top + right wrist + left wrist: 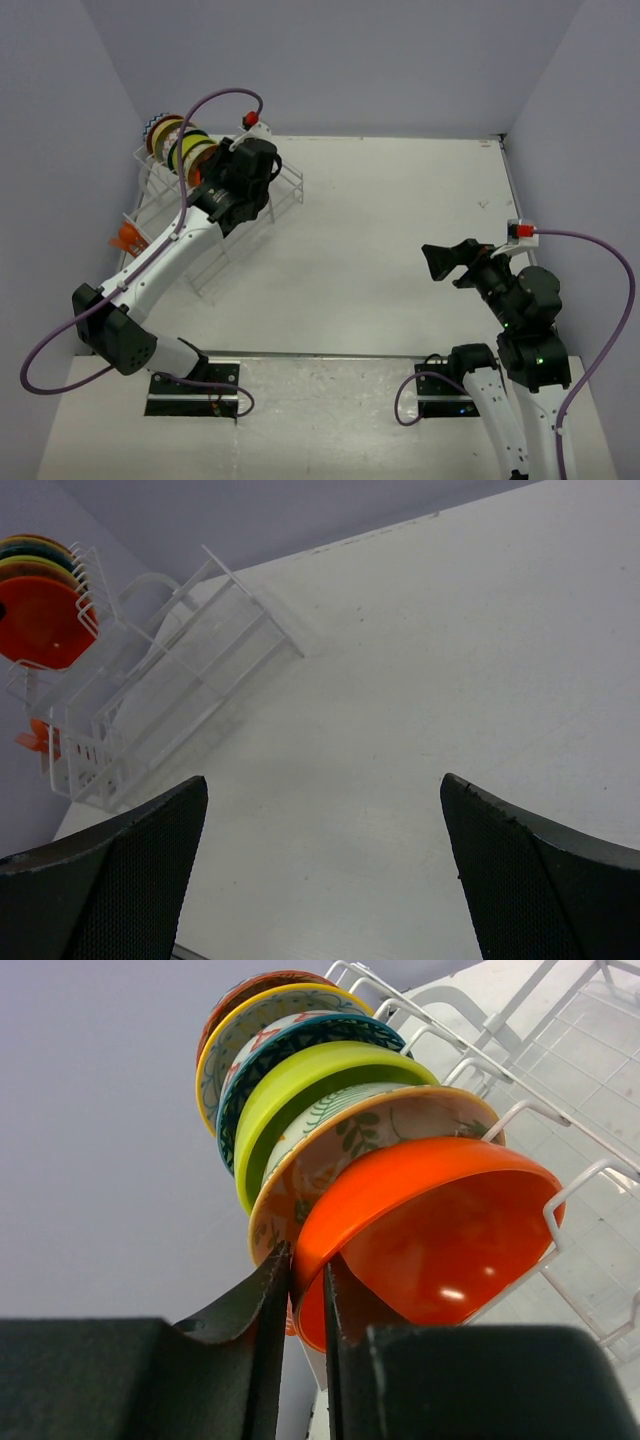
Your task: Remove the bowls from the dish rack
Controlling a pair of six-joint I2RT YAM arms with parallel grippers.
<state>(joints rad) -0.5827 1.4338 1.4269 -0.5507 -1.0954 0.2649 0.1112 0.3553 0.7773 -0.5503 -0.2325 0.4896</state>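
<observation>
Orange-red bowl pinched at its rim by left tool, visible only wrist-side; right tool spread wide

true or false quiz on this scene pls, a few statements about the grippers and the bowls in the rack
1. The left gripper's fingers sit either side of the orange bowl's rim. True.
2. The right gripper holds a bowl. False: it is open and empty above the table.
3. The bowls stand on edge in a row in the dish rack. True.
4. The lime-green bowl is nearest the left gripper. False: the orange bowl is; the lime-green bowl sits third.
</observation>
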